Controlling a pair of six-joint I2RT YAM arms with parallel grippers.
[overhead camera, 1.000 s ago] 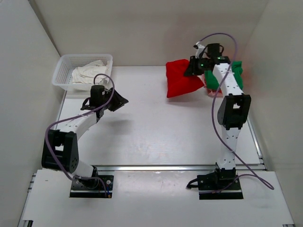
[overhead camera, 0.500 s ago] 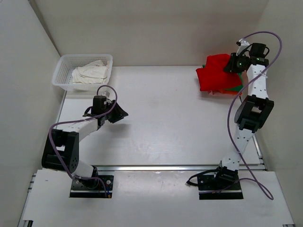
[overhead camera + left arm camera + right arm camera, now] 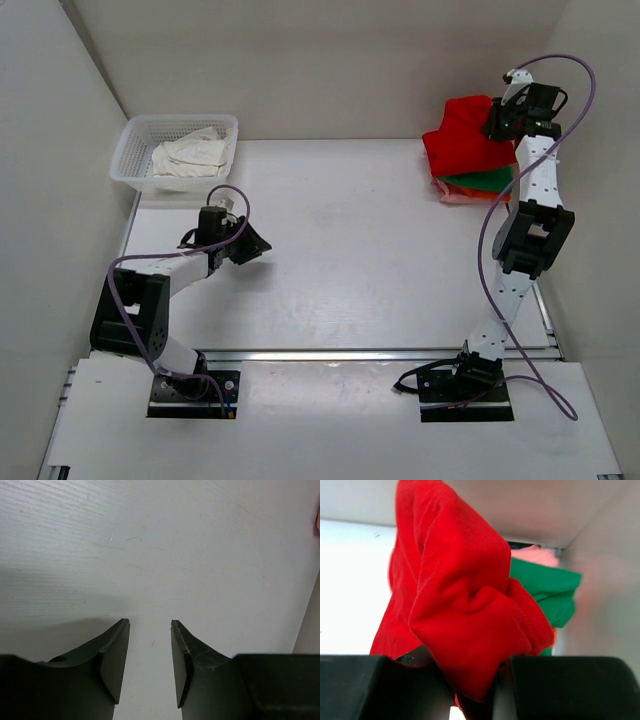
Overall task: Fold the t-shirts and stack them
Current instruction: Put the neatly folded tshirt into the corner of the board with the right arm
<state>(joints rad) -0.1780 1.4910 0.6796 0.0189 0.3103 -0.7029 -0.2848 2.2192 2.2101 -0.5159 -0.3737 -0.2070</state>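
Our right gripper (image 3: 497, 122) pinches the red shirt (image 3: 462, 140) at the far right of the table (image 3: 340, 270), above the green shirt (image 3: 487, 181) and pink shirt (image 3: 455, 197). We see the left gripper (image 3: 255, 245) low on the left, and a white shirt (image 3: 190, 155) in the basket (image 3: 128, 150) far left. From the left wrist, we see its jaws partly open, holding nothing. From the right wrist, red cloth sits squeezed between the fingers (image 3: 370, 690), green behind.

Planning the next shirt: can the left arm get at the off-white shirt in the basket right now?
Probably yes. The left gripper is open and empty, the open-topped basket sits just beyond it, and nothing lies between it and the off-white shirt.
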